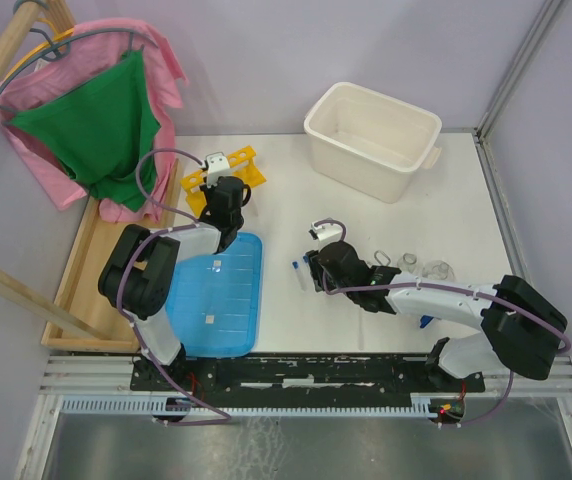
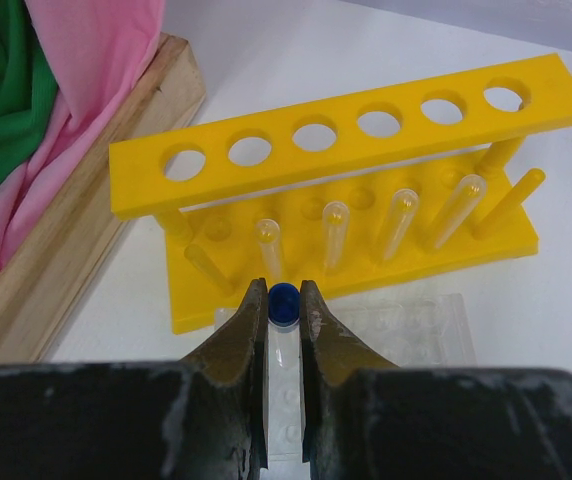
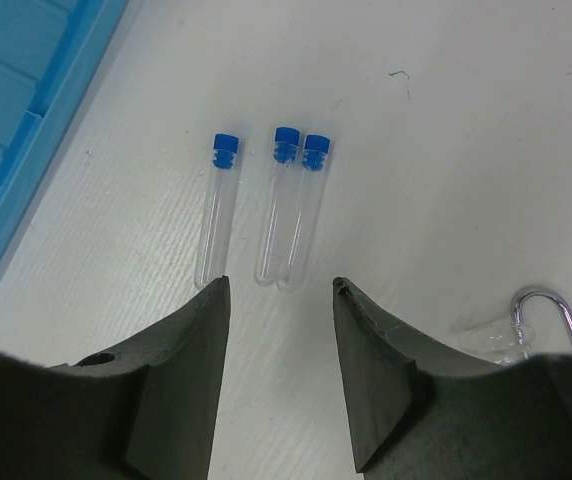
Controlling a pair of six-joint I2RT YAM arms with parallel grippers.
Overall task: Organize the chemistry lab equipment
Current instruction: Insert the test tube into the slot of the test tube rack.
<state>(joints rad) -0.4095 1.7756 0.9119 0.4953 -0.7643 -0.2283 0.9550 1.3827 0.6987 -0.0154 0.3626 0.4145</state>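
Left end effector [image 2: 284, 289] clamped on a capped tube [image 2: 284, 304] near the yellow rack [image 2: 346, 140]. A tilted entry could jam it. Right end effector [image 3: 279, 285] open.

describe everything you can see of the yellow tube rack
The yellow plastic tube rack stands upright on the white table, beside a wooden tray. Its long top bar has six round holes, all empty, held on posts above a flat base. A row of slanted pegs rises from the base, several looking paler and translucent. A clear flat plastic piece lies along its front edge. The left gripper, jaws shut on a small blue-capped clear tube, is just in front of it.
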